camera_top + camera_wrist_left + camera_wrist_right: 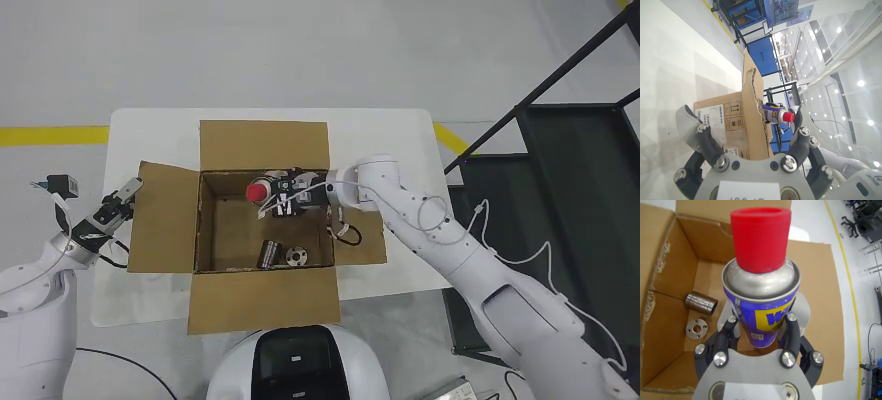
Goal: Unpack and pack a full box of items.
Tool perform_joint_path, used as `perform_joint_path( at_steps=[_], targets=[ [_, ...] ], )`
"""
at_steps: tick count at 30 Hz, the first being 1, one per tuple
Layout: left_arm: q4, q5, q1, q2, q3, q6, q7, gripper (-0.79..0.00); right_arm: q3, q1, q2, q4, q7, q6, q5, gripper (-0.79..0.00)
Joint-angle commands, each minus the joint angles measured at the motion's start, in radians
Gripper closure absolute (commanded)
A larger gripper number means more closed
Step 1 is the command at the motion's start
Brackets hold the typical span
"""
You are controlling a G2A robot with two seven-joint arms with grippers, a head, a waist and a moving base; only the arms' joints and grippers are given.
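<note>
Clerk: Top view, item one: spray can [262,190], red-capped, clamped in right claw [283,195] over the open cardboard box [263,140]. The cap end lies on the left arm's side.

Checker: Left wrist view?

Clerk: The left claw [743,113] is spread wide and empty, beyond the box's flap over the tabletop [400,130].

Checker: Right wrist view?

Clerk: A steel cylinder [700,303] on its side and a flange disc [696,328] lie on the box floor, clear of the can. Walls likely the only obstruction.
</note>
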Motion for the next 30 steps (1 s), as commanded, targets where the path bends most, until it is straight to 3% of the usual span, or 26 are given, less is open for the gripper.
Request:
perform_joint_path(
  at_steps=[1,4,5,7,14,19,25,30],
  targets=[
    [0.000,0.000,0.000,0.000,0.000,0.000,0.000,-0.785,-0.027,0.016,-0.012,0.034,0.069,-0.007,-0.003,0.000],
    [0.000,0.000,0.000,0.000,0.000,0.000,0.000,-0.785,-0.056,0.033,-0.031,0.079,0.139,-0.021,0.024,0.000],
    [0.000,0.000,0.000,0.000,0.000,0.000,0.000,-0.785,-0.063,0.035,-0.037,0.092,0.150,-0.024,0.041,-0.068],
    [0.000,0.000,0.000,0.000,0.000,0.000,0.000,-0.785,-0.075,0.046,-0.049,0.117,0.173,-0.031,0.065,-0.785],
    [0.000,0.000,0.000,0.000,0.000,0.000,0.000,-0.785,-0.088,0.072,-0.073,0.175,0.131,-0.018,0.096,-0.785],
    [0.000,0.000,0.000,0.000,0.000,0.000,0.000,-0.785,-0.059,0.060,-0.068,0.170,-0.022,-0.021,0.114,-0.785],
    [0.003,0.021,0.007,0.000,0.008,0.024,0.068,-0.785,0.030,-0.010,-0.033,0.104,-0.314,-0.041,0.136,-0.785],
    [0.072,0.101,-0.020,0.002,0.033,0.004,0.122,-0.785,0.132,-0.094,0.014,-0.009,-0.374,-0.120,0.137,-0.785]
  ],
)
